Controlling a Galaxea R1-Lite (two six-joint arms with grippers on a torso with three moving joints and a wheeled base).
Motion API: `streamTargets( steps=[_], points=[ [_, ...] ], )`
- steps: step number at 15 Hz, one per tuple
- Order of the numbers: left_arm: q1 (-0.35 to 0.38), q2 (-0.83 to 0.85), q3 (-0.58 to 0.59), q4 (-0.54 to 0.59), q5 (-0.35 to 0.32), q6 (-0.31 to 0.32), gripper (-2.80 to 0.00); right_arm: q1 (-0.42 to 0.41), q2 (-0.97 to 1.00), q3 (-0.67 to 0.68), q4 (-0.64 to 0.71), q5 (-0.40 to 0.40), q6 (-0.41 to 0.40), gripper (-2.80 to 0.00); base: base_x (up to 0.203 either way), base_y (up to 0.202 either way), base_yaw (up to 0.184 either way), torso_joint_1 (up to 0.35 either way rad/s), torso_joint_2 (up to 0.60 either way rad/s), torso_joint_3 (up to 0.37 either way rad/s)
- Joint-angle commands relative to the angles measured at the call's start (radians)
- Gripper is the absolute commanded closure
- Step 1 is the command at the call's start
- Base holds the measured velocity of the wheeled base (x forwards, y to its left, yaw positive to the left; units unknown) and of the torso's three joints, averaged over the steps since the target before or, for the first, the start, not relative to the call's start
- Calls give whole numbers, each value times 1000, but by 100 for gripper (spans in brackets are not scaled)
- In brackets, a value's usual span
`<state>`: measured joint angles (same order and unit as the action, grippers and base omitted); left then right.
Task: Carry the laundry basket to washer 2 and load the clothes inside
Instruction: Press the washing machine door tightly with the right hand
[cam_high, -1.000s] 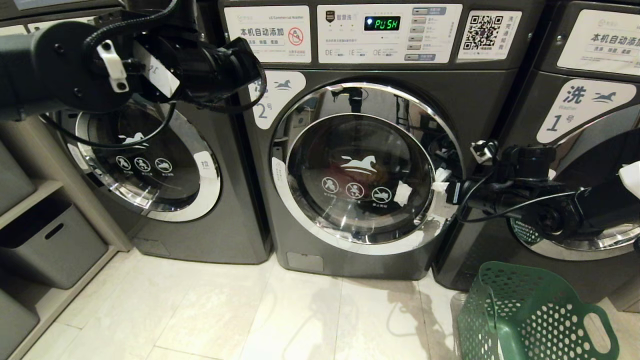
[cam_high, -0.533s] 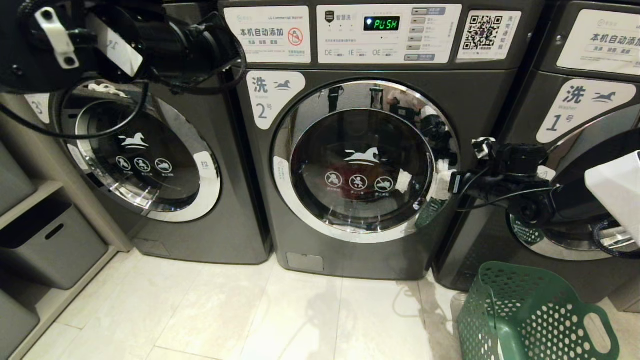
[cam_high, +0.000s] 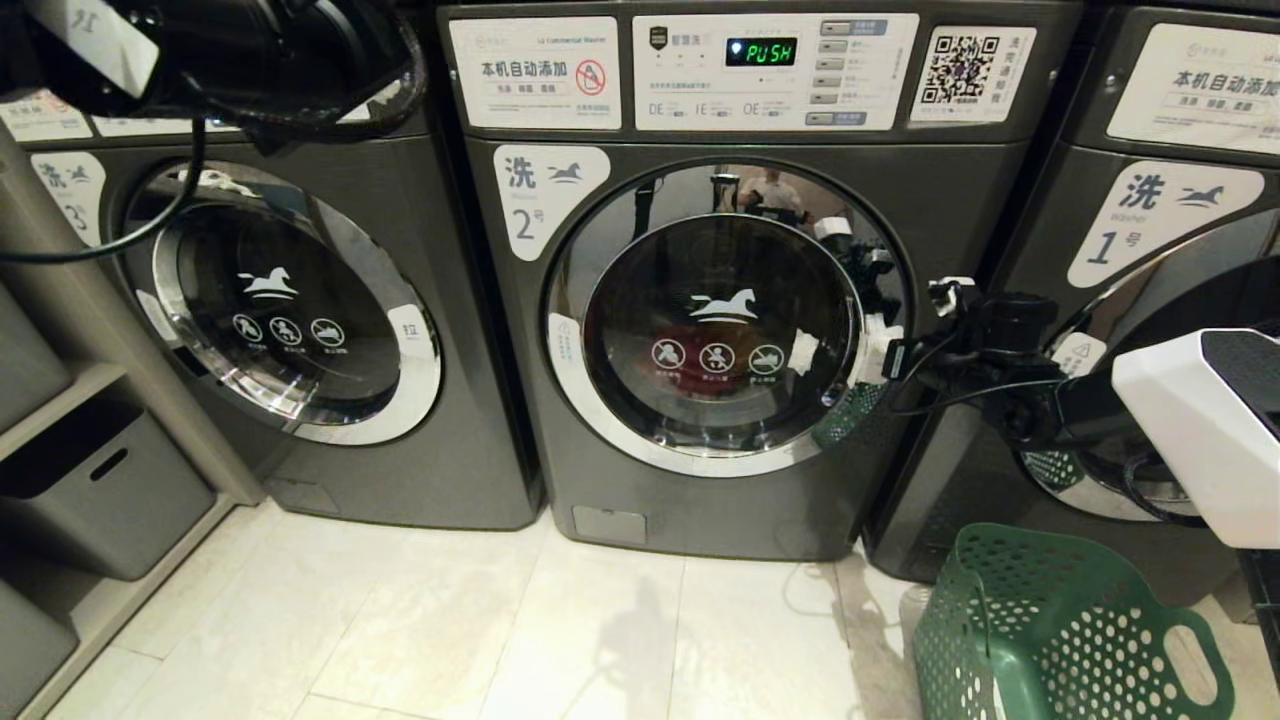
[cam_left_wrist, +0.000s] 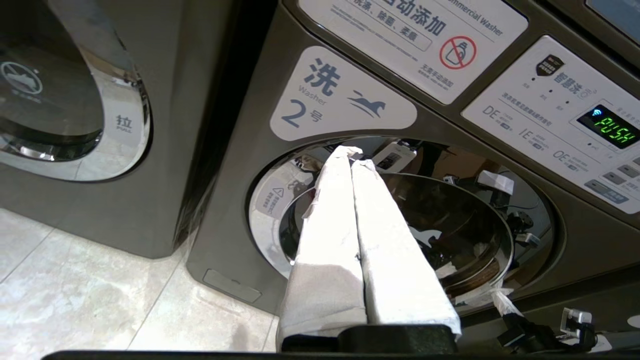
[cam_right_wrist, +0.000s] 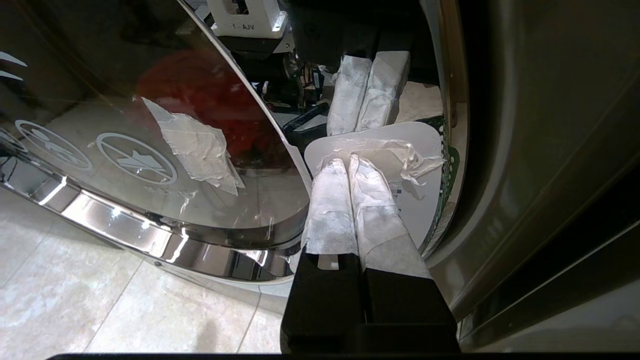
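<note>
Head view, nearest: one green laundry basket (cam_high: 1060, 630) on the pale tiled floor (cam_high: 450, 620), low at the robot's right, in front of the machine marked 1; its contents cannot be made out.
Washers: three dark grey front-loaders in a row, numbered 3 (cam_high: 290, 300), 2 and 1 (cam_high: 1150, 280) from the robot's left to right.
Washer 2 (cam_high: 720, 300): in the middle, round chrome-rimmed door closed, green display reading PUSH.
Clothes (cam_right_wrist: 200, 95): a red shape shows behind the door glass in the right wrist view; other garments cannot be told.
Right hand (cam_right_wrist: 347, 162): its two cloth-wrapped fingers pressed together, holding nothing, tips against a white tab at the door's right rim.
Left hand (cam_left_wrist: 350, 152): two wrapped fingers together, empty, raised up before the top of washer 2's door.
Grey bins: several (cam_high: 100, 490) on the shelves at far left.
</note>
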<state>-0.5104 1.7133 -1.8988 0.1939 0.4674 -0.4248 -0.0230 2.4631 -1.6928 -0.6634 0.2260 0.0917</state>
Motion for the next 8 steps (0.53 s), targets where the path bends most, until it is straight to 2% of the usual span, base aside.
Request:
streamTargets(
  steps=[1, 5, 8],
  points=[
    [0, -22, 19, 0, 6, -3, 0, 0, 49, -47, -5, -2, 2, 0, 0, 0, 0, 0, 0, 0],
    [1, -67, 88, -8, 23, -4, 0, 2, 68, -77, 1, 2, 2, 0, 0, 0, 0, 0, 0, 0],
    [1, -85, 101, -7, 28, -4, 0, 3, -4, 7, 2, 3, 2, 0, 0, 0, 0, 0, 0, 0]
  ],
)
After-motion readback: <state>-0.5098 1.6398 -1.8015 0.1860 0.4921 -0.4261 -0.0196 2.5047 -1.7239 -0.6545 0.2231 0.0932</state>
